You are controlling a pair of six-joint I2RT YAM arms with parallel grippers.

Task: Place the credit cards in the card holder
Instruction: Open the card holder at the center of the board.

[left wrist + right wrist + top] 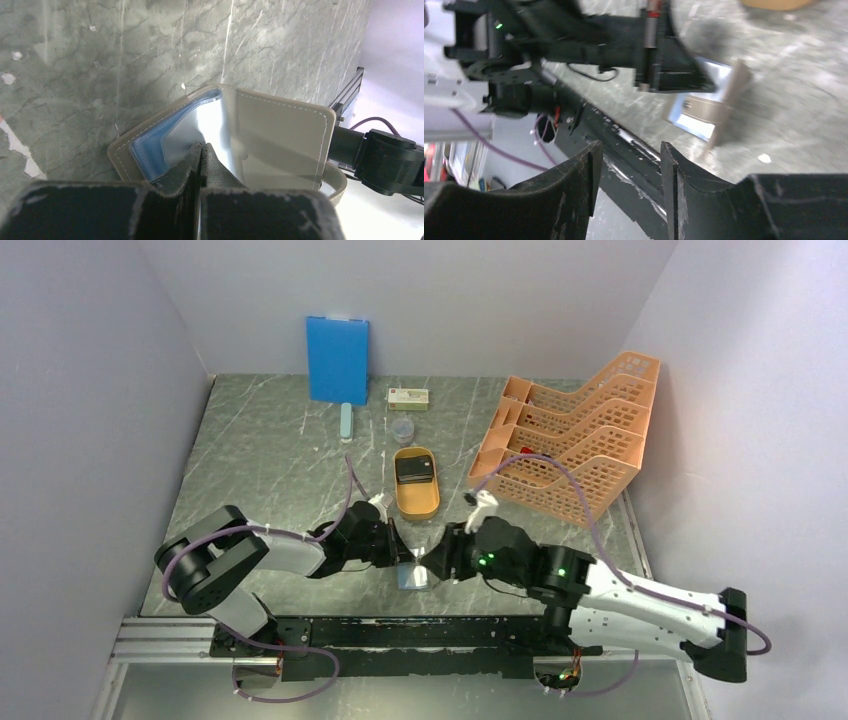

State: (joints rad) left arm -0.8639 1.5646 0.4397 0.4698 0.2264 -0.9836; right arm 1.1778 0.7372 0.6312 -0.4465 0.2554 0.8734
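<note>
Lowest in the top view, the card holder [414, 576] lay open. The left wrist view, unlike the top one, showed the left gripper [202, 150] pinched shut on one of its shiny inner leaves. The right gripper [629, 152] stood beside it with fingers apart. Higher up, the credit cards [414, 470] lay in the orange oval tray [417, 504]. Beyond we saw a clear cup [401, 428], a white-and-green box [408, 397], a blue board [337, 358], and an orange file rack [570, 435] at right.

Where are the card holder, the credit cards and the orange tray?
card holder [280, 135]: left wrist view, stitched taupe flap.
credit cards [414, 471]: top external view, top card's face.
orange tray [418, 505]: top external view, bare near-end floor.
</note>
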